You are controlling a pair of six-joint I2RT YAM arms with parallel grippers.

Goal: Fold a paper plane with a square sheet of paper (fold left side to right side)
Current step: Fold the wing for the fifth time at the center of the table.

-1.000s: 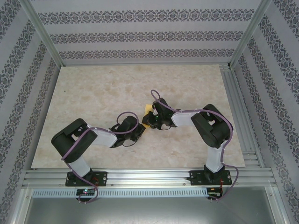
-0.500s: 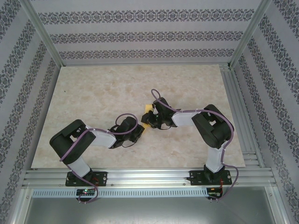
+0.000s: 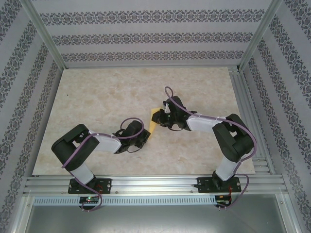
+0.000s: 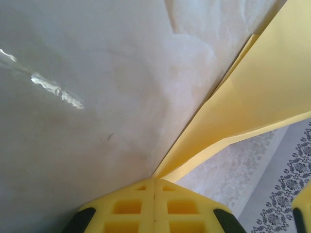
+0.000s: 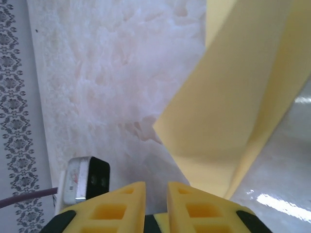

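The square sheet of paper [image 3: 154, 121] is a creased yellow shape standing partly off the table between my two grippers. My left gripper [image 3: 146, 136] is shut on its near tip. In the left wrist view the paper [image 4: 252, 107] fans up and to the right from the pinched jaws of the left gripper [image 4: 154, 179]. My right gripper [image 3: 161, 119] sits just right of the sheet. In the right wrist view the right gripper [image 5: 156, 187] is open by a narrow gap with bare table showing through it. There the folded paper [image 5: 233, 97] rises ahead of the right-hand finger.
The marbled tabletop [image 3: 107, 92] lies open behind and to the left. Aluminium rails [image 3: 248, 121] run along the right side and the near edge, and patterned walls close in the cell. A black and silver box [image 5: 85, 179] shows low left in the right wrist view.
The right arm has stretched and its gripper has drawn back to the right, off the sheet, so more yellow paper shows. The left gripper has kept its hold and place.
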